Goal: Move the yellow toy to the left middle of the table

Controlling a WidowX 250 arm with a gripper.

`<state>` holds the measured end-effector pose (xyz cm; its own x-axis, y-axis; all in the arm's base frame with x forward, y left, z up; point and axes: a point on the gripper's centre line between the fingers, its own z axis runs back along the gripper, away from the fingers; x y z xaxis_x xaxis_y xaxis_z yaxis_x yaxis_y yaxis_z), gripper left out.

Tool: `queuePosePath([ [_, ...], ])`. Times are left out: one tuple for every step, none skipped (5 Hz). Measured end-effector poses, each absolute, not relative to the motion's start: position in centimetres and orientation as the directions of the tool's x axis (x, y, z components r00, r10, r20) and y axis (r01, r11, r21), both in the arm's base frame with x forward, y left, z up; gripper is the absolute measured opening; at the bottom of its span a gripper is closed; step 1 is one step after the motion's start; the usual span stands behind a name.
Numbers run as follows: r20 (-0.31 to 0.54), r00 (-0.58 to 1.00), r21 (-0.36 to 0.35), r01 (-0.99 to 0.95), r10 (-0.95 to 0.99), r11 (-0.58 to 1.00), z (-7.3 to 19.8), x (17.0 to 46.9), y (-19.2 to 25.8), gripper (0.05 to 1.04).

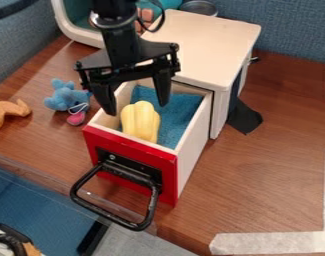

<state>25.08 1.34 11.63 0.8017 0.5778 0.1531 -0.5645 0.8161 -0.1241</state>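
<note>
My gripper hangs over the open drawer, its two fingers spread apart with nothing held. Below and between the fingertips, a ridged yellow toy stands in the drawer, near its red front and left wall. Blue cloth lines the drawer around the toy. Whether a finger touches the toy cannot be told. The wooden table extends on both sides of the drawer unit.
The white drawer cabinet stands behind the drawer. Left of it lie a blue plush toy and an orange-brown toy. A black handle juts from the drawer front. White tape marks the table at lower right.
</note>
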Motion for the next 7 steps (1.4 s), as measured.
queuePosePath([
  [0.143, 0.809, -0.101, -0.562, 0.571, 0.821, 10.3, 25.4, 1.4, 1.000],
  [0.138, 0.815, -0.087, -0.556, 0.563, 0.827, 9.6, 25.7, 1.3, 1.000],
  [0.124, 0.819, -0.070, -0.557, 0.561, 0.828, 8.4, 25.8, 1.3, 1.000],
  [0.117, 0.822, -0.056, -0.555, 0.558, 0.830, 7.7, 25.8, 1.4, 1.000],
  [0.107, 0.823, -0.047, -0.556, 0.557, 0.830, 7.0, 25.8, 1.4, 1.000],
  [0.105, 0.825, -0.034, -0.556, 0.556, 0.831, 6.2, 25.8, 1.6, 1.000],
  [0.104, 0.822, -0.028, -0.561, 0.560, 0.828, 5.8, 25.8, 1.7, 1.001],
])
